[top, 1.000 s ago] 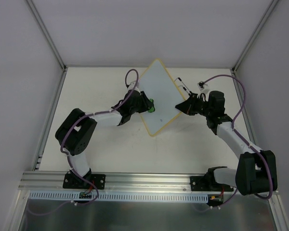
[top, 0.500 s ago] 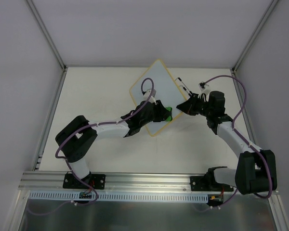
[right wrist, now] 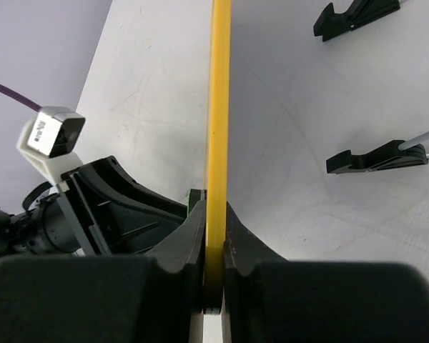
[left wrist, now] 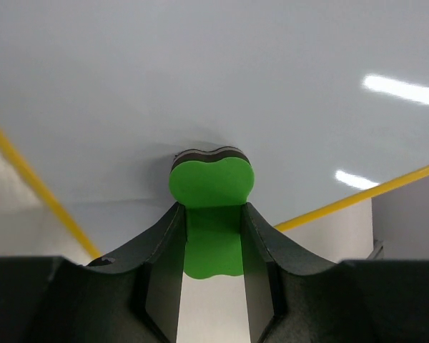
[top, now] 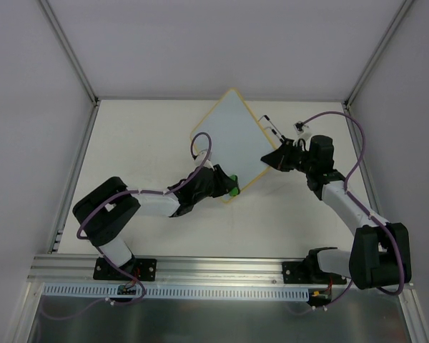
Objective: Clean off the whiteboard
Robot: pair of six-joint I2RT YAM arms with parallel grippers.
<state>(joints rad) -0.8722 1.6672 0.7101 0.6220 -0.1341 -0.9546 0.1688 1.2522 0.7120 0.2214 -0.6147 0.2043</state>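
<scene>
The right claw (top: 267, 158) pinches the whiteboard (top: 229, 139) at its yellow edge.

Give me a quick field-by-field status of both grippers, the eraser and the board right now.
left gripper: shut on the green eraser
eraser contact: dark face against the whiteboard, near its nearest corner
right gripper: shut on the yellow frame at the board's right edge
writing: none visible in the top or left wrist views
</scene>
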